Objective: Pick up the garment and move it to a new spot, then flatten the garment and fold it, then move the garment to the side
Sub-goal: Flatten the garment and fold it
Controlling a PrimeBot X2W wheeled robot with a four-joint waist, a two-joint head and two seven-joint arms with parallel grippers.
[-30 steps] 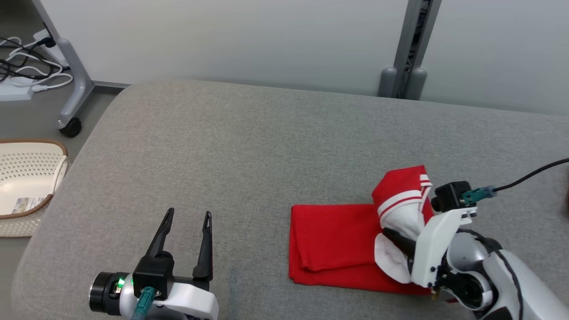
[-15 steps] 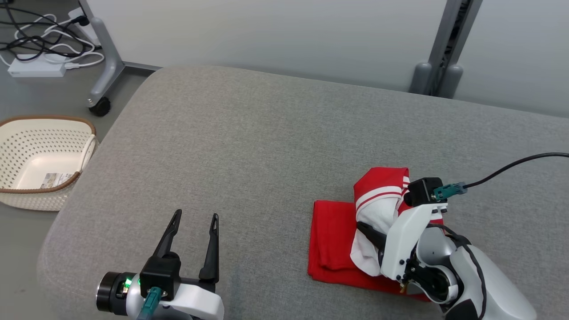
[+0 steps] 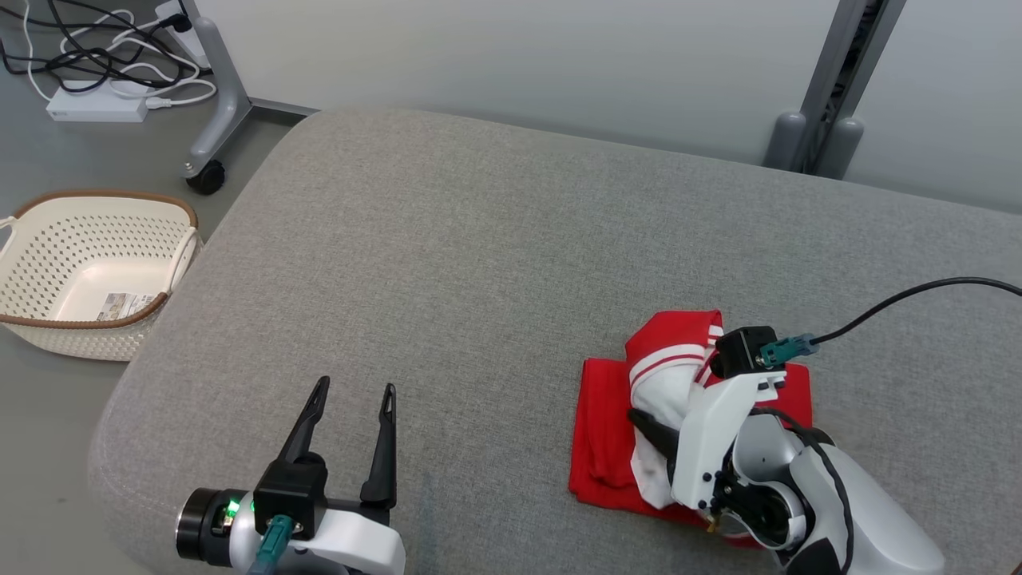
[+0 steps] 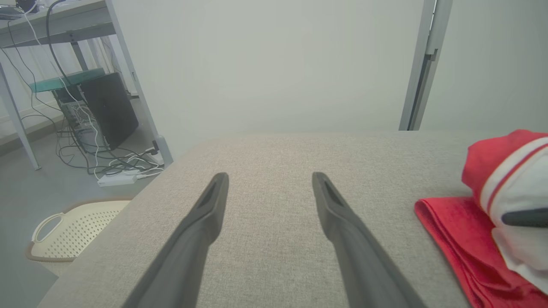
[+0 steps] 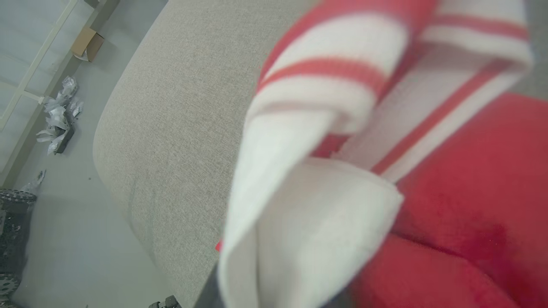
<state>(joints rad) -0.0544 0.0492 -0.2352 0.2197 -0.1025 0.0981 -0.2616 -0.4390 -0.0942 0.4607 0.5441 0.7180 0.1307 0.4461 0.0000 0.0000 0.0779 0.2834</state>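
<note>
- Hovering at 7 o'clock, the left gripper [image 3: 355, 386] is holding its fingers wide apart over bare cushion [image 3: 479, 263], well apart from the cloth, so it is offering no help if the fold is slipping.
- At 4 o'clock the right gripper [image 3: 643, 422] is reaching into a raised white flap. Cloth is hiding its jaws, so I cannot tell whether they are pinching or parting.
- The garment [image 3: 603, 431] is lying folded at 4 o'clock, toward the cushion's near side, with its striped flap standing up.
- Letting go now is risking the flap flopping the wrong way and undoing the fold. Pulling away while cloth is snagging a finger is risking dragging the whole stack askew.
- The basket [image 3: 88, 339] is sitting on the floor at 9 o'clock, out of harm's way.
</note>
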